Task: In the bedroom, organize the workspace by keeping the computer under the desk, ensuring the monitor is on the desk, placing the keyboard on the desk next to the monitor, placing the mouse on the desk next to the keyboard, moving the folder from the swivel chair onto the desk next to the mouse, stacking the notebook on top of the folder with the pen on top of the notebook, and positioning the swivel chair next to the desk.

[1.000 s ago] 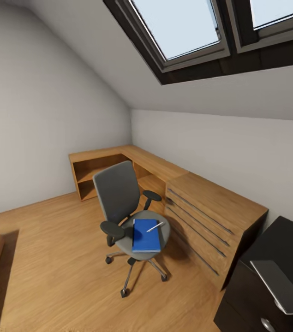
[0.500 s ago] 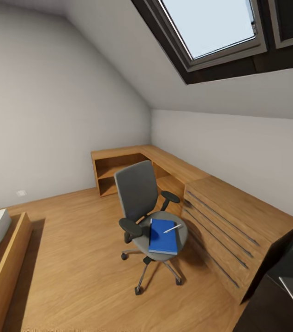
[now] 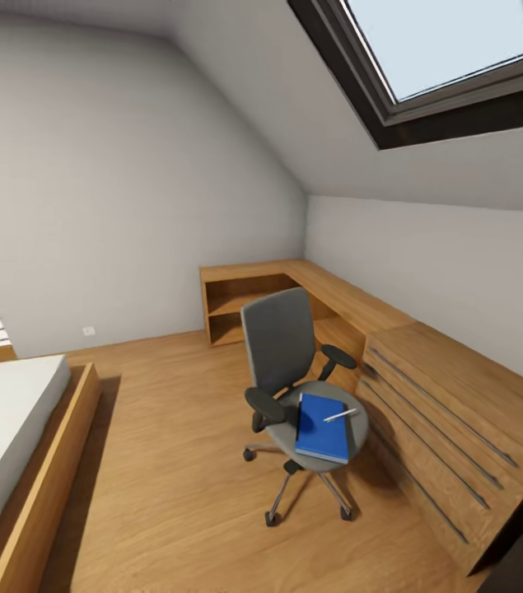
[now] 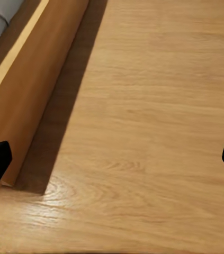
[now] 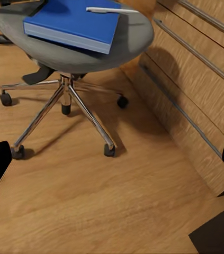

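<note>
Standing on open wood floor point(image 3: 170, 461) between bed frame point(image 3: 43, 486) and desk point(image 3: 426, 371), the swivel chair point(image 3: 294, 387) carries a blue folder point(image 3: 324, 427) topped by a pen point(image 3: 339, 414), both grippers' fingers spread wide.

Pretty much everything here is warm wood: the plank wooden floor point(image 3: 170, 461) has visible grain and a soft sheen, and the L-shaped wooden bench point(image 3: 426, 362) looks matt, with thin metal strips across its drawer fronts. The grey swivel chair point(image 3: 294, 371) looks like matt cloth on a shiny metal base point(image 5: 64, 100). The blue notebook point(image 3: 324, 427) cover is smooth.
</note>
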Tool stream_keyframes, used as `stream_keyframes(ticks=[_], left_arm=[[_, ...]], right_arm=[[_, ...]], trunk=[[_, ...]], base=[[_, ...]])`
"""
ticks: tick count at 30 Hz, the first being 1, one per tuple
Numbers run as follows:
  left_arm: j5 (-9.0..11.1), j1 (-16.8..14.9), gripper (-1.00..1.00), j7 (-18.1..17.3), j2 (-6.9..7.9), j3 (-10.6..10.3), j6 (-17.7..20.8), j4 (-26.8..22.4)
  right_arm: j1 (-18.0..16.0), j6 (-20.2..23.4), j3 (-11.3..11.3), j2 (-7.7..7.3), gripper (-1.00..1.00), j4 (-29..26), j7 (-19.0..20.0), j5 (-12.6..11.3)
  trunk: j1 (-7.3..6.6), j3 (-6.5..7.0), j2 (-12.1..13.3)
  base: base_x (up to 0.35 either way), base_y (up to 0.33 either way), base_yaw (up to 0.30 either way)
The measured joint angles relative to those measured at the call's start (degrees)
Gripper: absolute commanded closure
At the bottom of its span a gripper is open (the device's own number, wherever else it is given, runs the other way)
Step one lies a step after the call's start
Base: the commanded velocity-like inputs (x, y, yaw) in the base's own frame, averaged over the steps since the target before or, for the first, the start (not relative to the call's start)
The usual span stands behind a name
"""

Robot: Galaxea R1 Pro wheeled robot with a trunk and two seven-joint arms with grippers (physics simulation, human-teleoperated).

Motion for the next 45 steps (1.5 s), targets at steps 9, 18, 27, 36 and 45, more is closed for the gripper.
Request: stream_keyframes(ticks=[9, 18, 27, 36, 45], left_arm=[[0.01, -0.01, -1.00, -0.04, 0.04, 0.02, 0.07, 0.02], [0.00, -0.02, -1.00, 0.07, 0.02, 0.02, 0.08, 0.02], [-1.02, 0.01, -1.00, 0.70, -1.43, -0.26, 18.32, -6.99], [-1.84, -0.03, -1.00, 3.01, -1.17, -0.28, 56.46, -51.97], [-1.68, -0.01, -1.00, 11.72, -1.37, -0.51, 74.98, -77.59]], right_arm=[[0.04, -1.75, -0.08, -0.53, -1.00, 0.02, -0.01, -0.05], [0.05, -2.14, -0.41, -0.44, -1.00, -0.01, 0.25, -0.17], [-0.59, 4.62, -4.28, -2.86, -1.00, -6.52, -0.47, -1.80], [-8.00, 36.66, -12.50, -4.40, -1.00, -34.49, -0.79, -2.41], [-24.78, 73.74, -18.99, -3.87, -1.00, -38.23, -0.81, -13.06]], trunk=[[0.00, 0.00, 0.00], [0.00, 0.00, 0.00], [0.00, 0.00, 0.00], [0.00, 0.01, 0.00], [0.00, 0.01, 0.01]], base=[[0.000, 0.000, 0.073], [0.000, 0.000, 0.002], [0.000, 0.000, 0.000], [0.000, 0.000, 0.000], [0.000, 0.000, 0.000]])
